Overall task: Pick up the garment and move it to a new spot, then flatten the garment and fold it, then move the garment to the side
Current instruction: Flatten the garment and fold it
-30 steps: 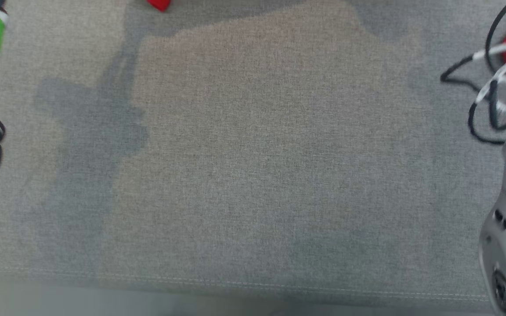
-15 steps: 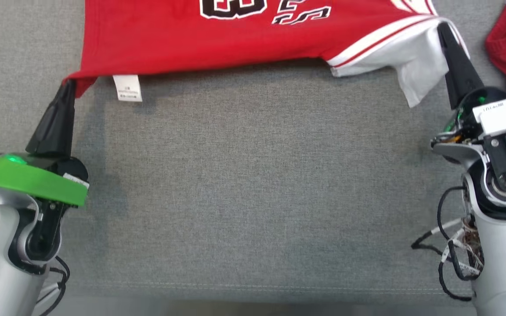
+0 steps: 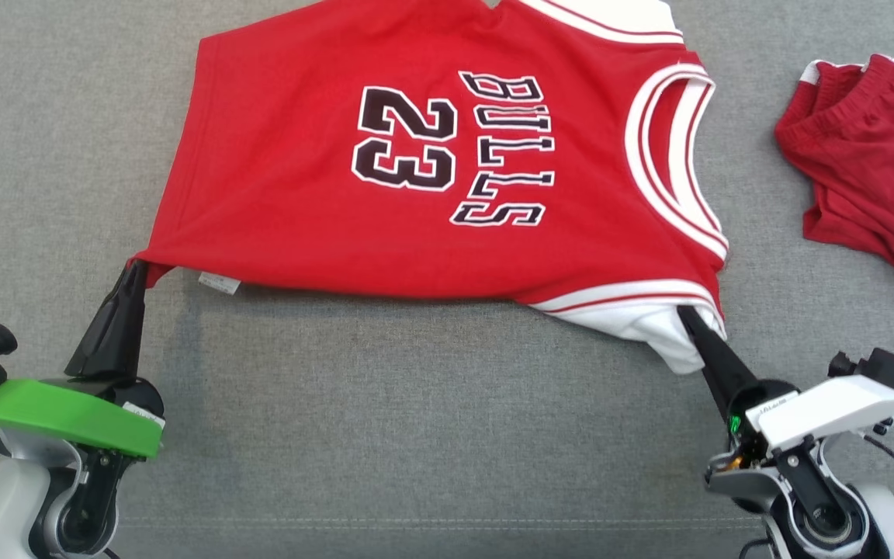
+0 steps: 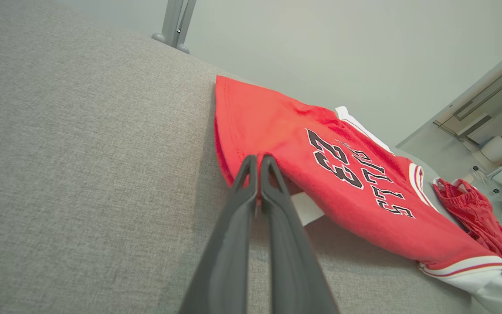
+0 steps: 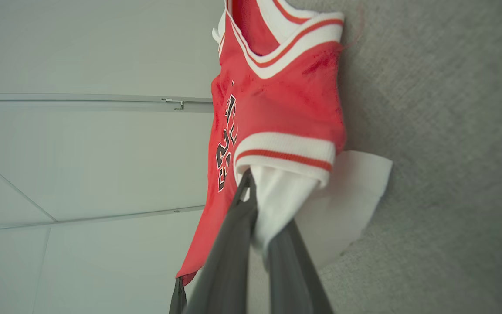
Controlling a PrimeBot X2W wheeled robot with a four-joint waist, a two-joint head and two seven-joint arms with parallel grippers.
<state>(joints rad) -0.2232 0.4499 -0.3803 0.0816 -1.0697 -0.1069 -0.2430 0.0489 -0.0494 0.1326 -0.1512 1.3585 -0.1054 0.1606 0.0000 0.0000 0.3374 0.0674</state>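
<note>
**Garment [image 3: 416,178] pinched at both near corners, spread on grey cloth**

Left gripper [image 3: 135,272]: fingers pressed together on the red hem corner. A small white label [image 3: 220,284] hangs just beside the tips.

Right gripper [image 3: 689,317]: fingers clamped on a fold of white fabric below the striped armhole trim. In the right wrist view this white cloth bunches between the two fingers.

Arm pose:
- The left fingers point up the head view, leaning slightly right. They rise from a wrist under a green cover [image 3: 59,415] at the lower left.
- The right fingers slant up and to the left from a wrist under a white cover [image 3: 827,407] at the lower right.
- Both pale forearms sit low at the bottom edge.

Garment: a red jersey, face up, with the black "23" and "BULLS" reading sideways. The neck is toward the robot's right and the hem toward its left. Most of it lies flat. The near edge runs between the two grippers, with a shadow beneath it.

Surface: grey woven cloth [image 3: 447,404] with a stitched seam [image 3: 447,506] along the near edge. Crumpled red shorts [image 3: 866,194] lie at the far right, apart from the jersey.

Room: in the left wrist view, a pale wall [image 4: 342,43] and a metal post [image 4: 174,22] stand beyond the far edge.
</note>
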